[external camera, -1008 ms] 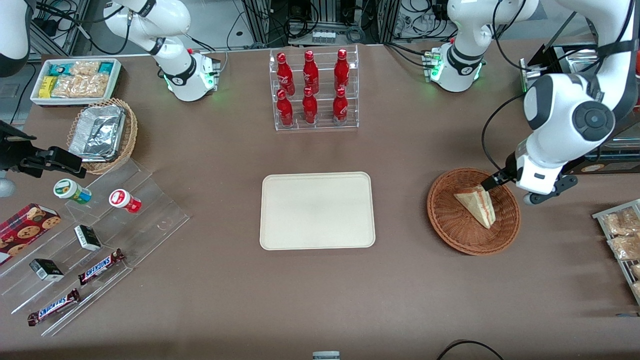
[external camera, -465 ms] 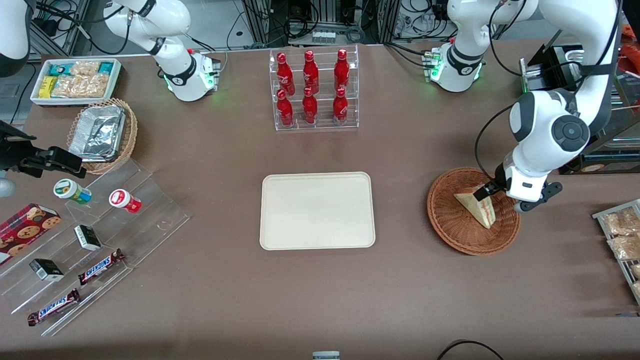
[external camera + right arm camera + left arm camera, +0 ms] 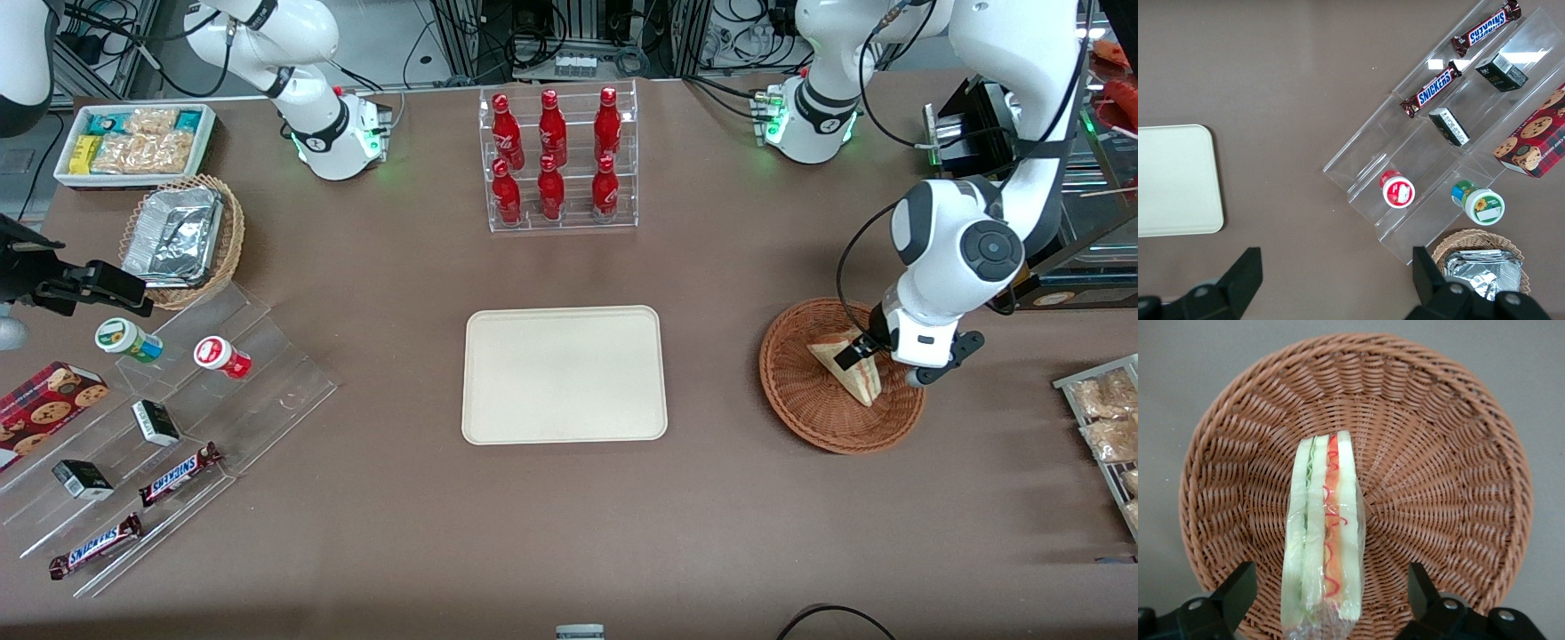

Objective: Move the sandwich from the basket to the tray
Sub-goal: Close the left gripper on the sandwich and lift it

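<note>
One tray, mid-table, bare. Two baskets, one holding sandwich: film-wrapped wedge on edge, likely light, soft, slippery; take across the bread faces, gently. Gripper above it, fingers spread, straddling the wedge.

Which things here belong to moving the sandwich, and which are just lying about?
Job: sandwich lying in the basket; tray; open gripper straddling the sandwich.
Lying about: red bottles, Snickers bars, cookie box, foil container.
</note>
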Controlling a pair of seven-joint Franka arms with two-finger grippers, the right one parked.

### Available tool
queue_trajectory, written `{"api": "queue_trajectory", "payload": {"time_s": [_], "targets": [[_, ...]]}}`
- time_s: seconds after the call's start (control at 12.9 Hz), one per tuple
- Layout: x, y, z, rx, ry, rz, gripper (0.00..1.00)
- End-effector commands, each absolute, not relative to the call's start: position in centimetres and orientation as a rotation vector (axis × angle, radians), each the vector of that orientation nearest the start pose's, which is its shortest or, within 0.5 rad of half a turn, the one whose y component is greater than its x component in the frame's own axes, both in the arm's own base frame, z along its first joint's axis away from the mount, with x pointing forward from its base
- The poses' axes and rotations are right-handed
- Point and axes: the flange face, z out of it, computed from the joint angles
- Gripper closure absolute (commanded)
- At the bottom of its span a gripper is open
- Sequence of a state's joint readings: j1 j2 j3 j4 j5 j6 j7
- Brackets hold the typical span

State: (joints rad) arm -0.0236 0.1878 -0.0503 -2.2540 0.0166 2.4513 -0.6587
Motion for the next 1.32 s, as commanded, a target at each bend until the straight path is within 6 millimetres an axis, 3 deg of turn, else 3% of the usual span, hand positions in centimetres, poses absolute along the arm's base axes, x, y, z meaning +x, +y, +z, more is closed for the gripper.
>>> {"api": "queue_trajectory", "payload": {"time_s": [0.0, 0.16, 0.23, 0.47, 0.54, 0.93, 1.24], "targets": [[53.3, -4.5, 26.8, -3.008, -0.898, -0.033, 0.0], [53.0, -4.4, 25.8, -3.005, -0.896, -0.015, 0.01], [52.9, -4.4, 25.5, -3.003, -0.896, -0.006, 0.11], [52.5, -4.4, 25.1, -3.0, -0.894, 0.01, 0.87], [52.4, -4.4, 25.0, -2.998, -0.894, 0.017, 1.0], [53.1, -4.7, 26.3, -3.012, -0.866, -0.01, 1.0], [54.2, -6.0, 30.7, -2.968, -0.637, 0.074, 1.0]]}}
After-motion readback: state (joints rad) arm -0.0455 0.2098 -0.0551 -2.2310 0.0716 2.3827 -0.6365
